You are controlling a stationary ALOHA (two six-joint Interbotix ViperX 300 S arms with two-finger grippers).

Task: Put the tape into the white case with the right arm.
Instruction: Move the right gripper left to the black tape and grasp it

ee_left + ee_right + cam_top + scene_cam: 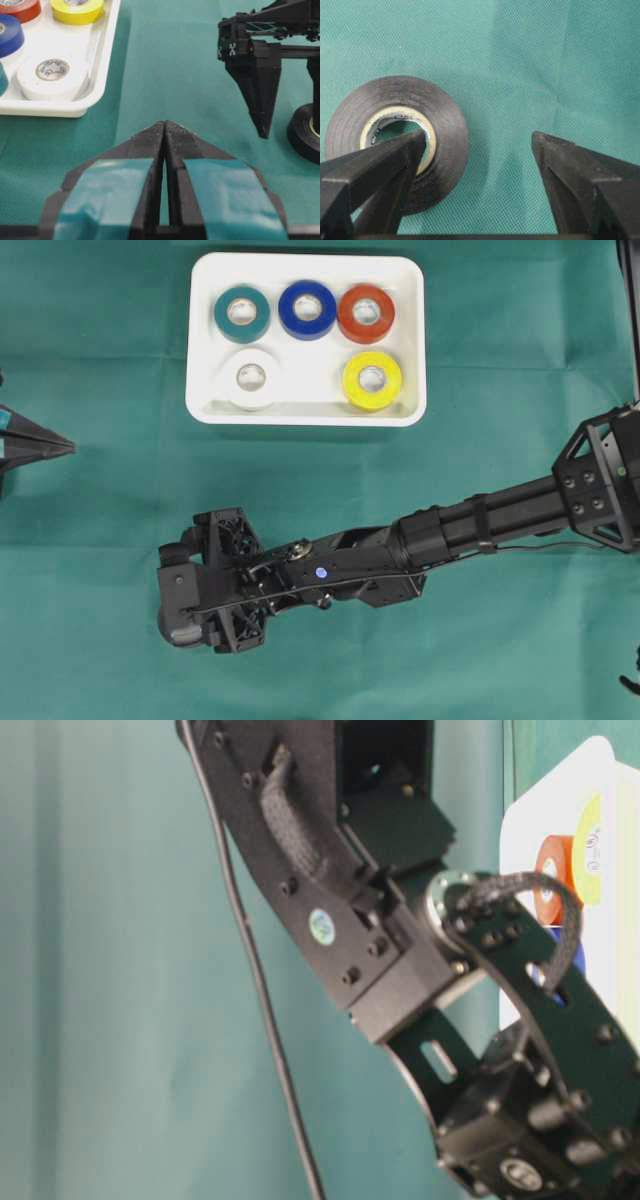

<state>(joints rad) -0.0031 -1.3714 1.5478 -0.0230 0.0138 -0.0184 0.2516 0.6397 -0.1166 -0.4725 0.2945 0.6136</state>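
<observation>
The right gripper point(477, 145) hangs spread wide over the black tape roll point(395, 142), grasping nothing; one finger point(395, 160) sits over the roll's core hole, the other over bare green surface point(560, 60). The roll lies flat at about seven o'clock from the white case point(405, 350), well apart from it. The left gripper point(164, 131) rests clenched and empty. Closing from here may pinch only one wall of the roll, so it could tilt or slip free on lifting. The case's one open spot, between the white roll point(251, 377) and the yellow roll point(372, 379), leaves little room for a skewed drop.
</observation>
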